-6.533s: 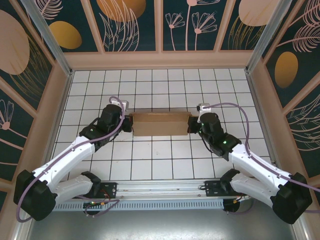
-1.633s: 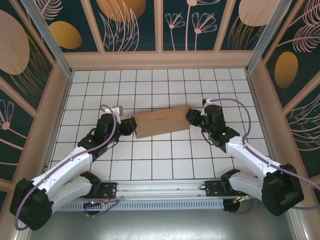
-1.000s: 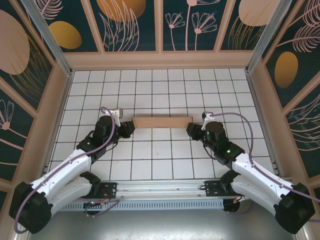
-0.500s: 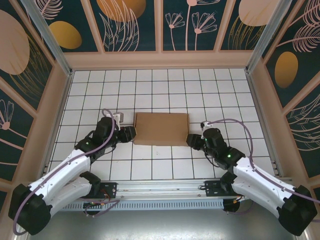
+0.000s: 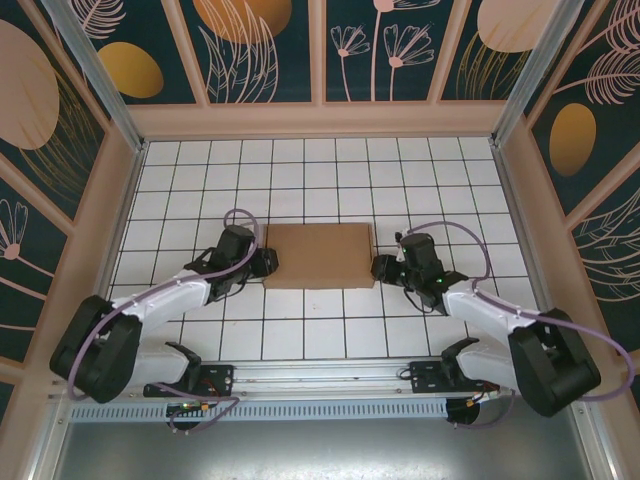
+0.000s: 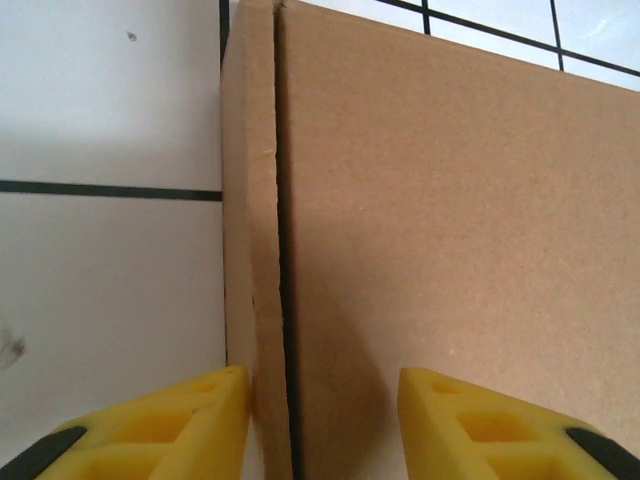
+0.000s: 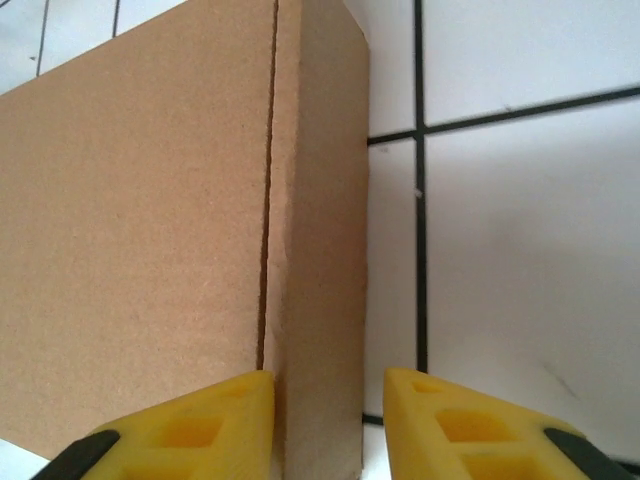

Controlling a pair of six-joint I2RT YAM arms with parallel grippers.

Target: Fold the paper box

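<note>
The paper box lies flat on the white tiled table, a closed brown cardboard rectangle. My left gripper sits low at its left end. In the left wrist view its yellow fingertips stand apart, open, over the seam between the narrow side wall and the broad face of the box. My right gripper is at the right end. There its jaws are open around the side wall of the box, with a strip of table showing beside the right finger.
The gridded table extends behind and in front of the box. A wooden wall with patterned panels encloses three sides. A metal rail with the arm bases runs along the near edge.
A second ago the box stood on its long edge between the two grippers. It has since tipped down flat, and both arms have folded lower beside its ends.
</note>
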